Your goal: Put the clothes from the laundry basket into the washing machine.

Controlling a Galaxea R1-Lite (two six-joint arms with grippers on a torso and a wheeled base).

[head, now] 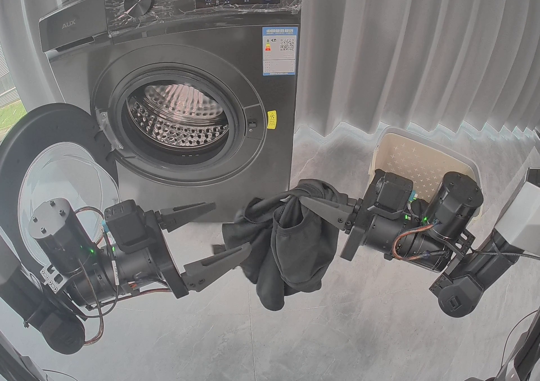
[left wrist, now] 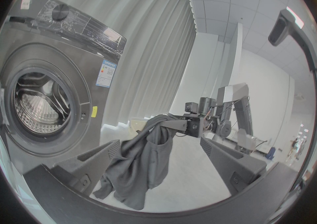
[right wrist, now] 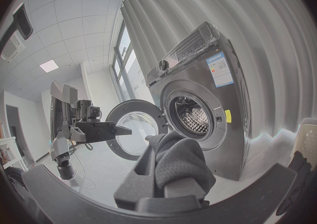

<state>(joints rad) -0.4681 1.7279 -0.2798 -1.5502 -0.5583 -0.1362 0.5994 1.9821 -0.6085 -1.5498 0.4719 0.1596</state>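
A dark grey cloth garment [head: 292,247] is being gripped at its upper edge by the closed right fingers [head: 323,209]. It is being held hanging above the grey floor [head: 337,331], before the lower right corner of the dark grey front-loading washing machine [head: 278,134]. The left fingers [head: 219,264] are being held wide open just beside the garment. The machine's round door [head: 50,134] is standing swung open. The cream plastic laundry basket [head: 422,160] is being partly hidden behind the right arm.

We note: garment [head: 292,241] matt knit cloth; washing machine drum [head: 177,112] shiny perforated metal; laundry basket [head: 419,160] matt plastic; floor [head: 337,331] smooth, glossy tile.
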